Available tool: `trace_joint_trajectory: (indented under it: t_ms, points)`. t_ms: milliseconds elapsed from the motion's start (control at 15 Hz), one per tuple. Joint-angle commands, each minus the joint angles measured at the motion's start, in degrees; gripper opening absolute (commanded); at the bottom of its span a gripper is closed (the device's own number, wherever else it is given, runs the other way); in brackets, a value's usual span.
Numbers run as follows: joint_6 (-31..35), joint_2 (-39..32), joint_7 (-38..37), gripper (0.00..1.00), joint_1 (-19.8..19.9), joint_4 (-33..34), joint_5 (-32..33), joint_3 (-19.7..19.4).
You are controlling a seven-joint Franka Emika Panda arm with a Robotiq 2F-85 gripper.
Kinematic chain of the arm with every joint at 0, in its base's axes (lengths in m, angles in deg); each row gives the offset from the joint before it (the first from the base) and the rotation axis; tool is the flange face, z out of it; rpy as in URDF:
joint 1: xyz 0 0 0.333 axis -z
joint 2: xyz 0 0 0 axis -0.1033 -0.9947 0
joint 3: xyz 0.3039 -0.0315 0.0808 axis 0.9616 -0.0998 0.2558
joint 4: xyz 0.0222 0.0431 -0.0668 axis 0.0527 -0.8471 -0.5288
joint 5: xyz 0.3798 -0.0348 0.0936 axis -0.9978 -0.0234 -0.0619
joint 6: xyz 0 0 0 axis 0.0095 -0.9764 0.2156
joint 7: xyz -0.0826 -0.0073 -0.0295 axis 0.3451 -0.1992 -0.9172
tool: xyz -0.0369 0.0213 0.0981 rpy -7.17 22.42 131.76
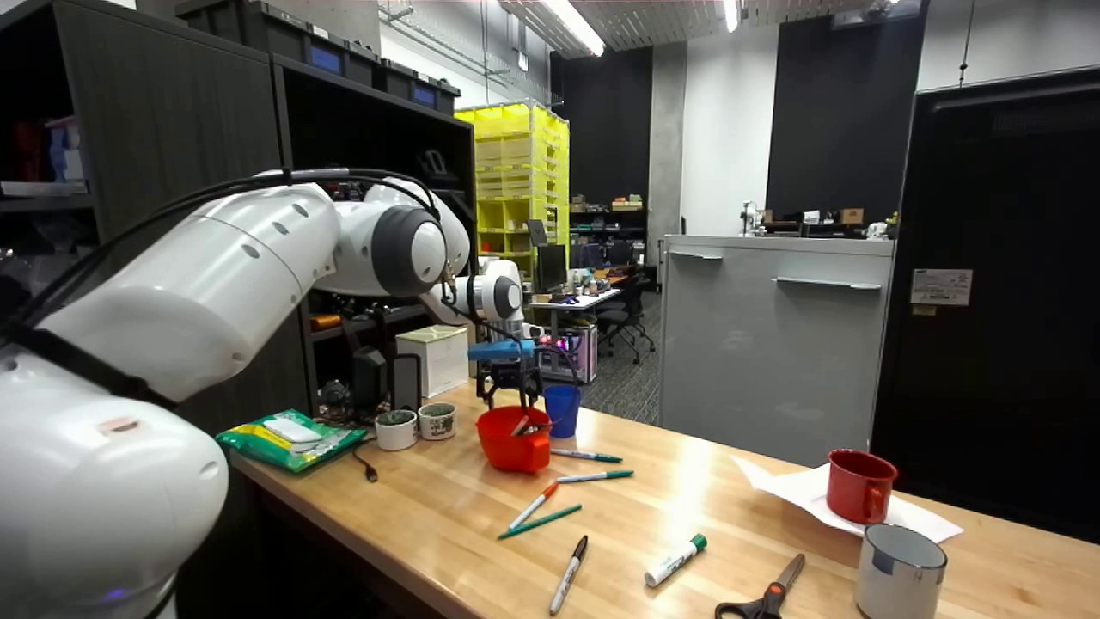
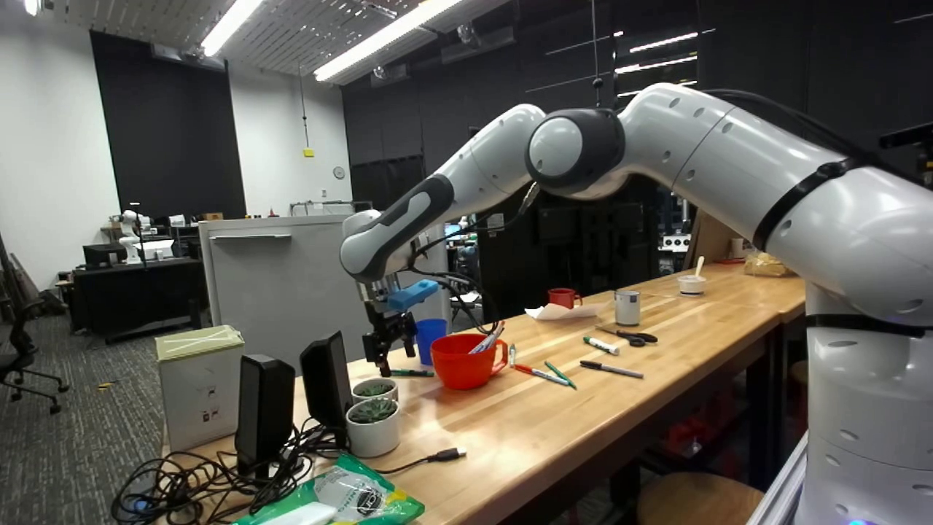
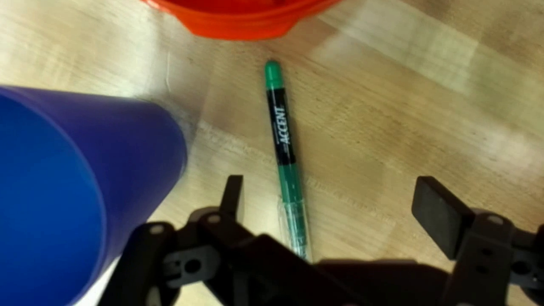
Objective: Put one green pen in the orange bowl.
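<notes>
On the pale wooden bench [image 1: 730, 507], a slim green-and-black plastic pen [image 3: 287, 163] lies near the round red-orange plastic bowl [image 2: 459, 368]. The black pincer [image 3: 329, 197], spread wide above the pen, holds nothing. Alignment appears advanced; grasp, lift and deposit outstanding.

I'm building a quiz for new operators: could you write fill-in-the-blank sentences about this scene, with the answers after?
In the wrist view, the green pen bears the large word ____.
The cup nearest the orange bowl is colored ____.
Both exterior views show ____ potted plants.
The end effector is ____, not shut.

Missing words: ACCENT; blue; two; open.
</notes>
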Motion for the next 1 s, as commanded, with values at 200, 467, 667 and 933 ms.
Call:
trace_joint_trajectory:
  t_ms: [200, 467, 667, 933]
  points:
    - [-2.55, -6.47, 2.13, 1.0, -0.63, 8.65, -0.41, 1.59]
    - [-3.99, -9.95, 1.75, 0.75, -1.57, 13.54, -0.66, 1.79]
    - [-6.22, -11.76, 1.54, 0.62, -2.23, 16.98, -0.93, 1.93]
    - [-8.76, -13.91, 1.2, 0.32, -3.48, 21.24, -1.04, 1.91]
